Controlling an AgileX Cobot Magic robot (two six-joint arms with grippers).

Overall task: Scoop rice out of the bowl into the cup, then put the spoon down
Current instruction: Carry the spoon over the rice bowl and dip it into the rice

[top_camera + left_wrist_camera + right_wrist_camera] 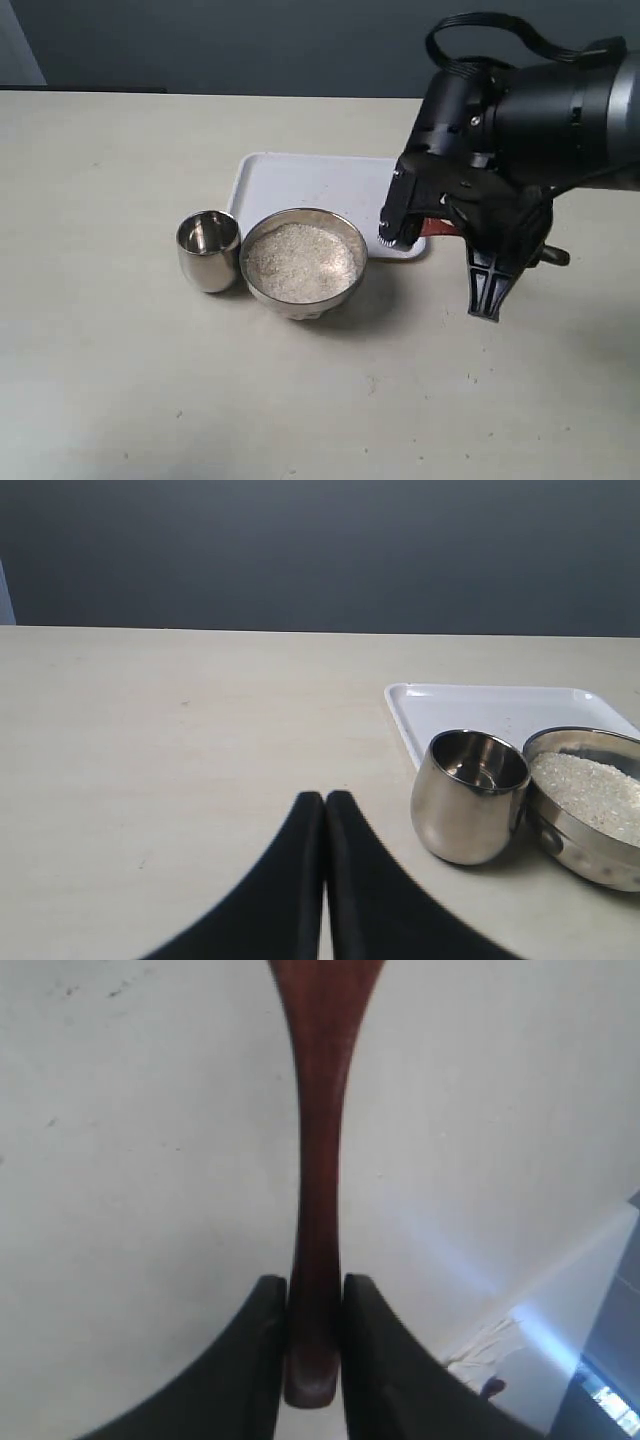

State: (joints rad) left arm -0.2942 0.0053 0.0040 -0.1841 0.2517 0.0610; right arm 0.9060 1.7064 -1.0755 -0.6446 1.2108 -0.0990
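A pale beige tabletop (120, 380) runs back to a dark grey-blue wall (250, 40). A white tray (300, 180) lies near the middle.

The right gripper (312, 1300) is clamped on the spoon (320, 1110). Its two black fingers (265, 1360) pinch the thin end of the reddish-brown handle, and the butt of the handle pokes a little past them. From there the handle runs straight away from the gripper and widens toward the head, which the picture's edge cuts off.

In the exterior view only a short red stretch of the spoon (441, 228) shows. It sits under the arm at the tray's near right corner, at about 2 o'clock from the bowl (304, 300). Whether the spoon rests on anything cannot be told.

The bowl holds rice (302, 262) heaped nearly to the rim, and it sits at 6 o'clock of the tray. The cup (208, 250) stands upright at the bowl's 9 o'clock.

The left wrist view adds what the others lack. The cup looks to be touching the bowl's side, and no rice shows in what can be seen of its inside. The left gripper (325, 805) is closed on nothing, fingers pressed together, well above bare tabletop at about 8 o'clock from the cup in that view. The exterior view does not show it.
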